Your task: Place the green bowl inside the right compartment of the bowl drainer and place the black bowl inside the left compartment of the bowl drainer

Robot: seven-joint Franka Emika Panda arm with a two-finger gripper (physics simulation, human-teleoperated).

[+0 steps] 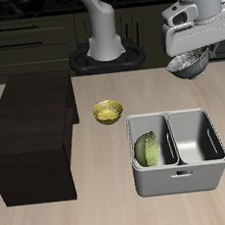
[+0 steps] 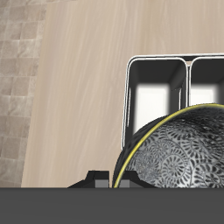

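On the wooden bench (image 1: 115,208), the grey metal two-compartment bowl drainer (image 1: 181,181) holds the olive-green mottled bowl (image 1: 146,148) leaning in one compartment, while behind and above the drainer the hand (image 1: 190,59) is clamped on the silvery-grey speckled black bowl (image 2: 179,153).

— We see even, soft light from above; the table (image 1: 194,209) looks bright, the dark cabinet (image 1: 33,133) nearly featureless.

— We notice dark shadows inside the bowl drainer (image 1: 181,181), and both renders are coarse. In the wrist view the black bowl (image 2: 179,153) looms close, its speckle crisp, without glare.
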